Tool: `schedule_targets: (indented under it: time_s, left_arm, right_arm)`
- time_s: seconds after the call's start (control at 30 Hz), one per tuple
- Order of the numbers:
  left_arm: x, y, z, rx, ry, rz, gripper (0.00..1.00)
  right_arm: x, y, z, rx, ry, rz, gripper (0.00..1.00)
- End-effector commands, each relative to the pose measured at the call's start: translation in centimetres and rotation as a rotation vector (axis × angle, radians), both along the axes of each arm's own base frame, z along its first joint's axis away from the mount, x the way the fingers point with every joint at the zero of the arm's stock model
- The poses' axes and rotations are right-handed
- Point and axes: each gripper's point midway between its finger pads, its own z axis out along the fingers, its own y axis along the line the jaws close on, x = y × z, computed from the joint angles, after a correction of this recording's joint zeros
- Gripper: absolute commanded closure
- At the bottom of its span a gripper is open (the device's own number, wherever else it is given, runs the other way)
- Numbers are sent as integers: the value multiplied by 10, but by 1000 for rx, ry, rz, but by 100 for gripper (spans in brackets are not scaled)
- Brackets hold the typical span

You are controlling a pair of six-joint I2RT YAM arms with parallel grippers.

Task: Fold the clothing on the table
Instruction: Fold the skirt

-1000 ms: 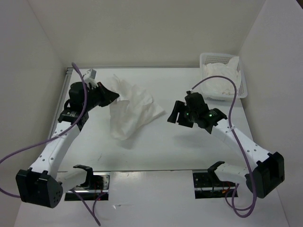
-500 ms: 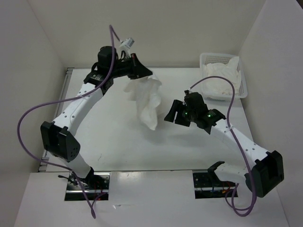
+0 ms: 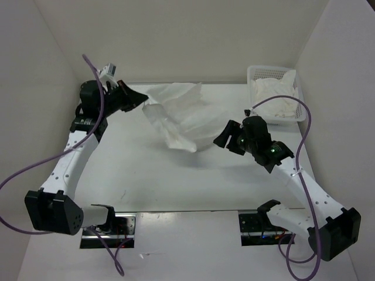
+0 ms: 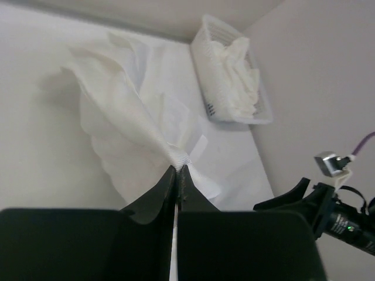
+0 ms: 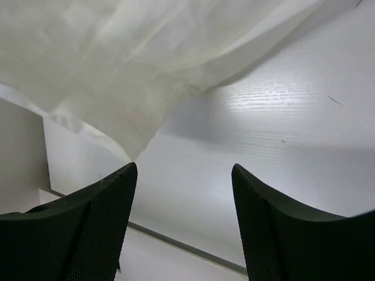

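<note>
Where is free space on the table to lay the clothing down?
Widest bare patch of the table: the near half, between the clothing and the arm bases. A narrow strip between clothing and basket. Crowded: far middle, where the left gripper holds the clothing, the open right gripper beside it.
</note>
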Motion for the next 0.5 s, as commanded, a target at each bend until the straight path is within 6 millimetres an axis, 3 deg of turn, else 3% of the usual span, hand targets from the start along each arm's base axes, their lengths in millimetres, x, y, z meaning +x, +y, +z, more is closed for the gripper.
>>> schedule_targets:
  time_s: [0.0, 0.1, 0.13, 0.23, 0.3, 0.4, 0.47]
  left_arm:
    - [-11, 12, -62, 5, 118, 60, 100]
    - [-24, 17, -96, 21, 187, 87, 100]
    - [-31, 20, -122, 36, 259, 102, 100]
    - [-39, 27, -135, 71, 286, 130, 100]
    - [-42, 29, -132, 80, 266, 138, 100]
    - [-45, 30, -130, 80, 265, 138, 100]
    - [-44, 34, -133, 97, 271, 158, 100]
  right_arm:
    - [1, -4, -16, -14, 42, -30, 29]
    - [1, 2, -33, -15, 102, -15, 29]
    - [2, 4, -36, -12, 111, -7, 29]
    - [0, 19, -52, 26, 173, 52, 29]
    - [-3, 33, -67, 71, 239, 97, 29]
    - [-19, 59, -94, 39, 323, 180, 29]
    - [-29, 82, -98, 33, 346, 244, 29]
